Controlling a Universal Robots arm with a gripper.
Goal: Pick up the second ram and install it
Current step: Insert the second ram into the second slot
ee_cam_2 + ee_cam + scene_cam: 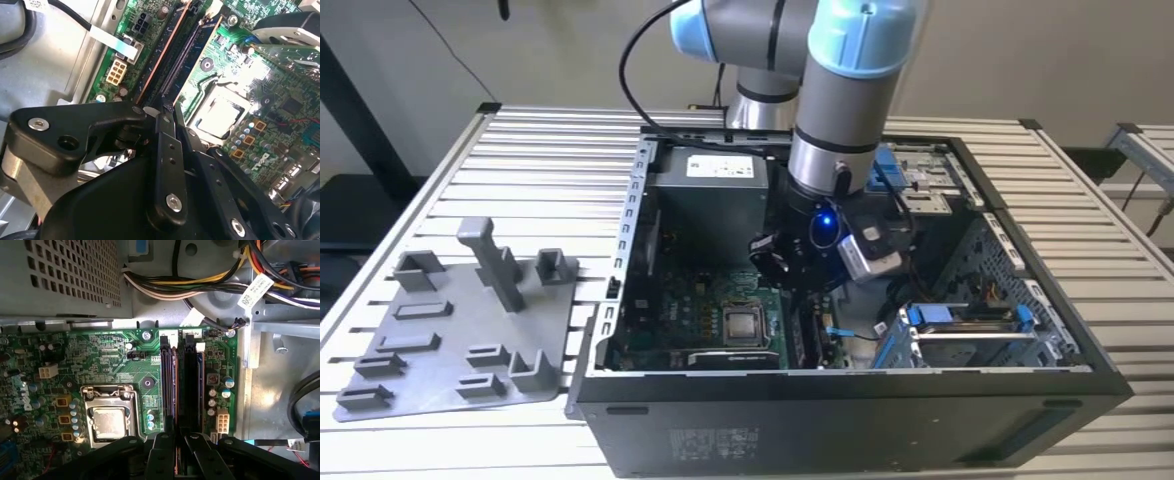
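My gripper (798,268) reaches down inside the open computer case (854,395), over the motherboard's memory slots. In both wrist views the black fingers (167,150) come together at one end of a long, thin dark stick with an orange edge, the second ram (174,390) (162,55). It stands on edge along the slots. The gripper (177,441) (168,111) looks shut on it. A second dark strip (187,385) runs parallel right beside it. I cannot tell how deep the stick sits in its slot.
The CPU socket (111,420) (744,325) lies close beside the slots. Bundled cables (200,285) and the power supply (707,185) sit past the slots' far end. A drive cage (967,330) is on the exterior view's right. A grey holder plate (454,340) lies outside the case.
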